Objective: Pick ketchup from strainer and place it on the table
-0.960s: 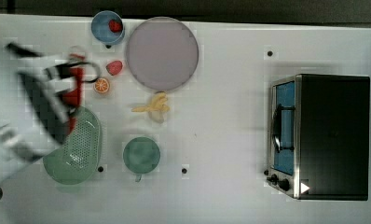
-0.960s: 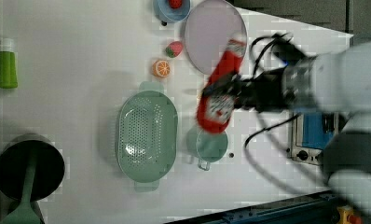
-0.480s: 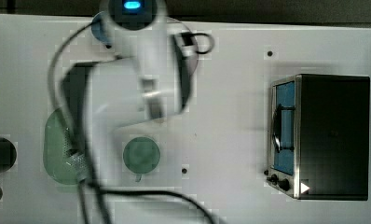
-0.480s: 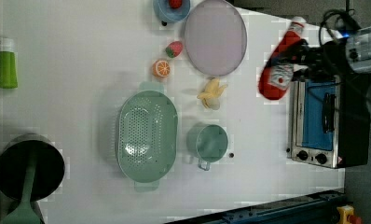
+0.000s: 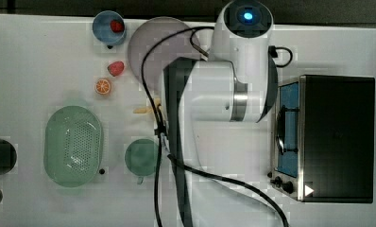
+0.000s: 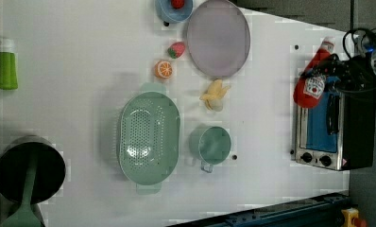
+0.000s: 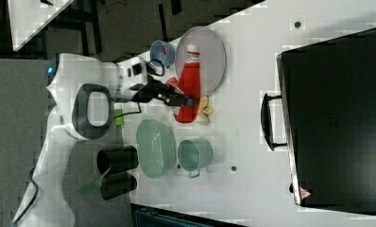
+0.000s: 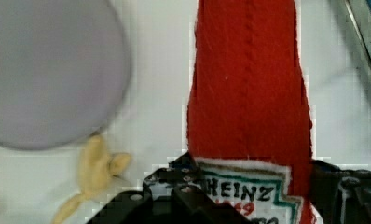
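My gripper (image 6: 329,80) is shut on the ketchup (image 6: 312,78), a red bottle with a white cap, and holds it by the labelled lower body. It hangs in the air beside the toaster oven, at the left view's right. In the wrist view the ketchup (image 8: 249,93) runs away from my gripper (image 8: 263,198), with a dark finger on each side of the label. The right view has the ketchup (image 7: 190,80) in my gripper (image 7: 183,100), in front of the plate. The pale green strainer (image 6: 148,137) (image 5: 72,144) holds nothing. The white table (image 6: 82,47) lies below.
A lilac plate (image 6: 217,38), a yellow banana piece (image 6: 214,94) and a teal cup (image 6: 213,144) lie between strainer and toaster oven (image 6: 335,127). An orange slice (image 6: 164,69), a strawberry (image 6: 175,49), a blue bowl (image 6: 173,7), a green bottle (image 6: 6,64) and a black pot (image 6: 30,168) stand around.
The arm has carried the ketchup from above the strainer's upper end toward the left view's right, up to the toaster oven. The grip on it has not changed.
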You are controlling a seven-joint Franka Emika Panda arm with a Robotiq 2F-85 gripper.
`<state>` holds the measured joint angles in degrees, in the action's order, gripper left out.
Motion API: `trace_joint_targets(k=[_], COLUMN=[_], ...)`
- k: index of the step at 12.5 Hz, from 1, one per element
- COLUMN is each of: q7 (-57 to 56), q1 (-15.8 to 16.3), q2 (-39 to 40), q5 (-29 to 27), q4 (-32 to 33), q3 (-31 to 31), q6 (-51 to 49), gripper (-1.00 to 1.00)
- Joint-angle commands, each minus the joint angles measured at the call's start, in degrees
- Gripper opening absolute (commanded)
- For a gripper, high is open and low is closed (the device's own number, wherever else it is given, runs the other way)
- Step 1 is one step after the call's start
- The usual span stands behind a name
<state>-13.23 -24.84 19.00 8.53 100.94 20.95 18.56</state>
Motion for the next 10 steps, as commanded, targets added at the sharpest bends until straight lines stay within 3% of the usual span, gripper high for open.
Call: trace_joint_targets(k=[1, 10], q7=[-3.72, -3.64], q1=[2.69, 2.67], q2=[-1.47, 2.33], q5=[0.62, 2.26], q4=[4.01, 20.61], q3=[1.91, -1.22], q6=[2.33, 21.28], gripper=[0.19, 0.19])
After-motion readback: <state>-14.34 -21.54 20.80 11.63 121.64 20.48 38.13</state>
